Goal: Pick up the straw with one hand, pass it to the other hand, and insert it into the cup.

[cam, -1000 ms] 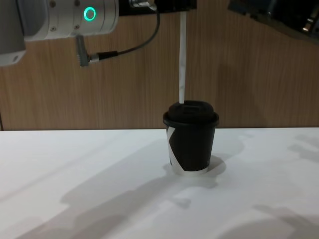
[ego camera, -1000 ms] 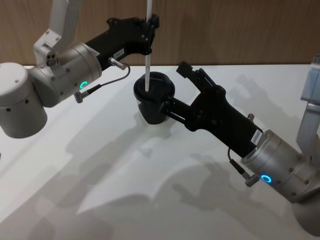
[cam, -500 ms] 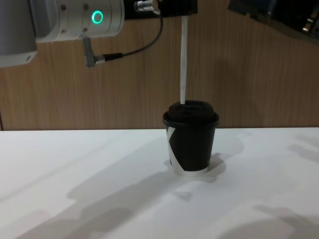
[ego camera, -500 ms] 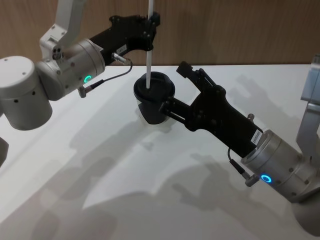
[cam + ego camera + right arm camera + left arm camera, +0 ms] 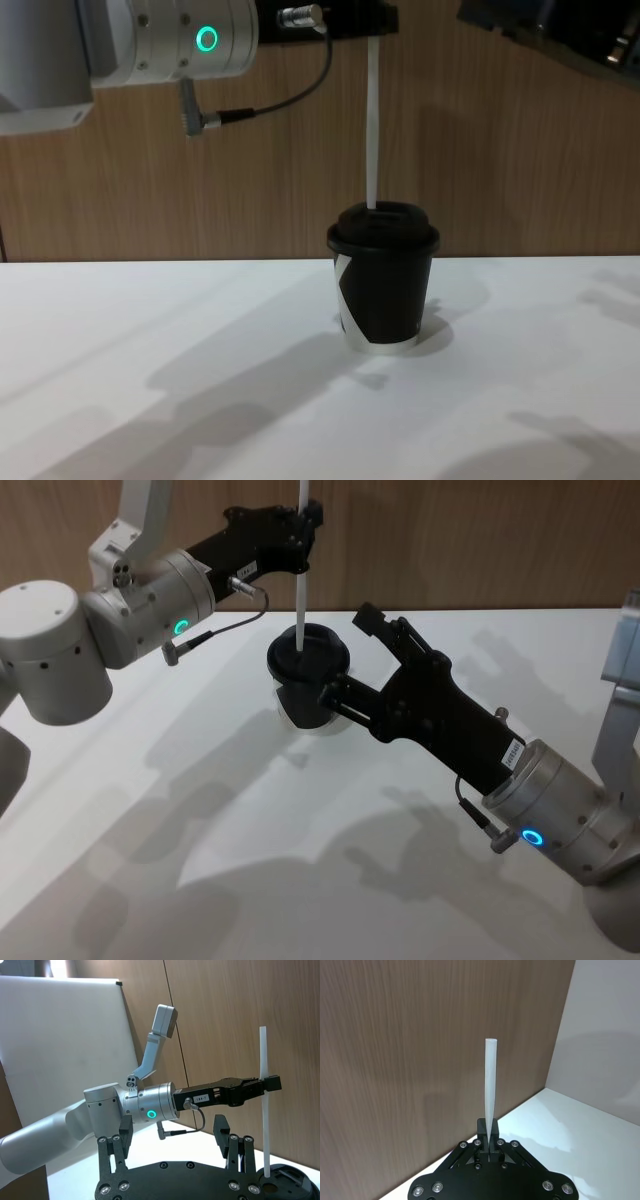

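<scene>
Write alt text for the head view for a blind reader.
The left gripper holds a white straw upright, its lower end at the lid of a black cup on a white table. The open right gripper is near the cup.

Left gripper (image 5: pixel 306 525) clamped up high (arm outstretched), right gripper (image 5: pixel 352 658) spread lower.

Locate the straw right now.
Head view, centre: the straw stands upright, gripped by the left tool, its lower end at the lid of the black cup; the open right tool sits just right of it.
</scene>
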